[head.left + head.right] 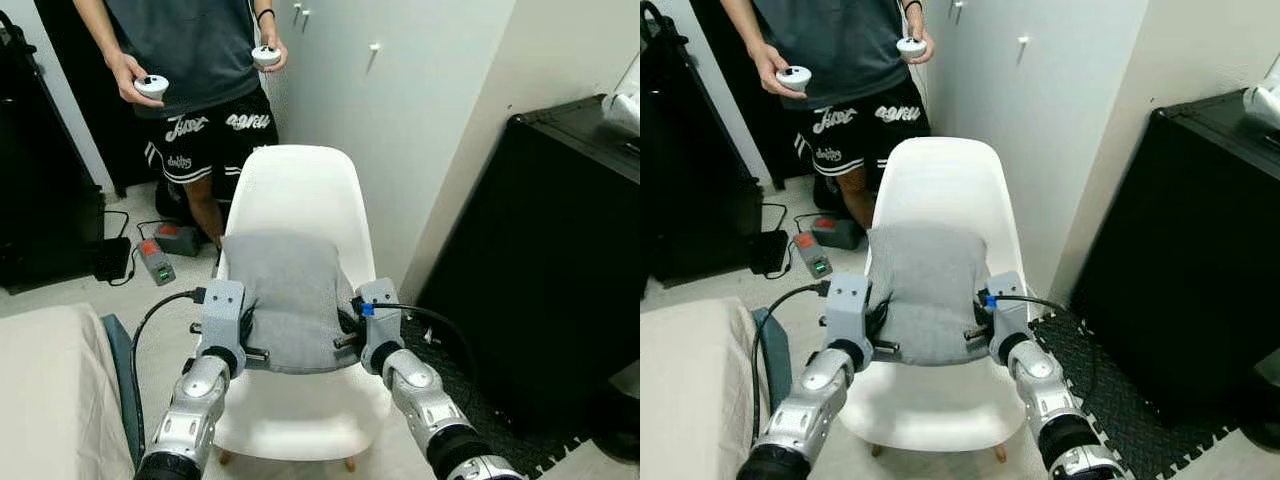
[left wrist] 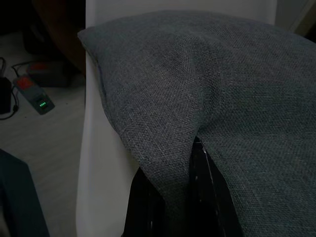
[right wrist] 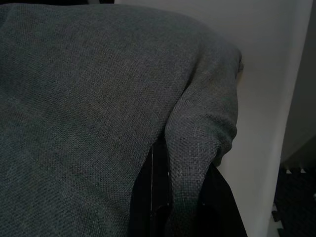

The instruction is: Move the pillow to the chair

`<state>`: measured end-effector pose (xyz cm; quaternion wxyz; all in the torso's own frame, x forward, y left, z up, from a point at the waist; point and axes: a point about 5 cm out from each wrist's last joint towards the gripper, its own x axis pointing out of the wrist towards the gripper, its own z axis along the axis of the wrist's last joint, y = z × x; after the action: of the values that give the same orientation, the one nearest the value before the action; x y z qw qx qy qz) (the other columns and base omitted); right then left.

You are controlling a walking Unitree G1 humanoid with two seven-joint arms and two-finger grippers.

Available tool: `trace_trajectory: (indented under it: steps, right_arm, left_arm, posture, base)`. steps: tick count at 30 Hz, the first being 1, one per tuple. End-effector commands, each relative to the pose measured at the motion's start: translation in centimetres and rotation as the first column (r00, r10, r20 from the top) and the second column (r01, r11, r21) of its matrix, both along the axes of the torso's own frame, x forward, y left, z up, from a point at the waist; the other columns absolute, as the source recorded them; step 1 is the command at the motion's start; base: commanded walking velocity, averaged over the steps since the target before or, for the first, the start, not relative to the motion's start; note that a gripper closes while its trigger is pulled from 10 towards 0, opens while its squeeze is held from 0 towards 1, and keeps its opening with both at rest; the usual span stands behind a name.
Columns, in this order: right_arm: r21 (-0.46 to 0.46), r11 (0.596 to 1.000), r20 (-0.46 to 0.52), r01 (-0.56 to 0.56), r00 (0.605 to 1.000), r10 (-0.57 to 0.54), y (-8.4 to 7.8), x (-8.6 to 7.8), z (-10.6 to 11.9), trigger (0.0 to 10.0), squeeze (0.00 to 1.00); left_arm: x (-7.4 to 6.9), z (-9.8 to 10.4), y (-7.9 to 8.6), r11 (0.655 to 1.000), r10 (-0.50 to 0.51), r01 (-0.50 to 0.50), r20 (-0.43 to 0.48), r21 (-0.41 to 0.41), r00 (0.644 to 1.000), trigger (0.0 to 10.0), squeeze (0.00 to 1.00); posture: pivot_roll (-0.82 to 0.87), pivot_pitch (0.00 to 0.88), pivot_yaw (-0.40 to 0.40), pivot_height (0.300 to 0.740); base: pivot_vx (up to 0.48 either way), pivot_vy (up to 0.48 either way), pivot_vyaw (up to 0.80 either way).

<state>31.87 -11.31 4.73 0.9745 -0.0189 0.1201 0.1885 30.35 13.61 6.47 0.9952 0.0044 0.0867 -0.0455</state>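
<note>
the grey pillow (image 1: pixel 285 295) sits over the seat of the white chair (image 1: pixel 305 190), its upper edge leaning toward the chair back, and it is held from both sides. the left tool (image 1: pixel 243 330) grips the pillow's left edge and the right tool (image 1: pixel 348 325) grips its right edge, so the pillow spans the gap between the two tools. in the left wrist view the grey fabric (image 2: pixel 197 98) folds down over the black fingers (image 2: pixel 207 197), which are pinched on a ridge of cloth; in the right wrist view the black fingers (image 3: pixel 158 192) likewise pinch a fold of the pillow (image 3: pixel 98 108) near its corner, with the white chair shell just beyond. both silver arms reach forward from the lower edge of the head views, with a black cable running to each wrist. beyond the tools, behind the chair, a person (image 1: pixel 195 60) in a dark shirt and black shorts stands holding a white controller (image 1: pixel 152 86) in one hand and another controller (image 1: pixel 266 55) in the other. on the floor to the left of the left tool lie a small grey device with an orange patch (image 1: pixel 155 260) and dark cables. a beige bed (image 1: pixel 50 390) lies near the left arm. to the right of the right tool stands a black cabinet (image 1: pixel 550 250), with a black mat (image 1: pixel 1110 390) on the floor at its foot, and a white cupboard door (image 1: pixel 370 100) rises behind the chair.
</note>
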Motion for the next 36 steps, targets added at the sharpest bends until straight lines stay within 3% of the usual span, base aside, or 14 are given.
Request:
trace_trajectory:
  steps: [1, 25, 36]
  right_arm:
    - [0.001, 0.999, 0.006, 0.051, 0.999, -0.051, -1.2, -0.1, -0.2, 10.0, 0.0]
    - [-0.067, 0.998, 0.015, 0.006, 1.0, -0.005, -2.6, 0.2, 0.4, 10.0, 0.0]
    - [-0.058, 0.998, 0.015, 0.002, 1.0, -0.001, -2.3, 0.1, 0.3, 10.0, 0.0]
  left_arm:
    - [0.6, 0.8, 2.1, 0.997, 0.075, -0.076, 0.03, 0.027, 0.997, 10.0, 0.0]
    - [-0.1, -0.3, 0.2, 0.996, 0.089, -0.089, 0.011, -0.007, 0.996, 10.0, 0.0]
    - [0.0, -0.3, 0.3, 0.996, 0.087, -0.087, 0.003, -0.018, 0.996, 10.0, 0.0]
  posture:
    - [0.03, 0.079, 0.028, 0.74]
    - [-0.03, 0.089, -0.054, 0.74]
    - [-0.02, 0.092, -0.04, 0.74]
  base:
    - [0.0, 0.0, 0.0]
    - [0.0, 0.0, 0.0]
    - [0.0, -0.311, 0.0]
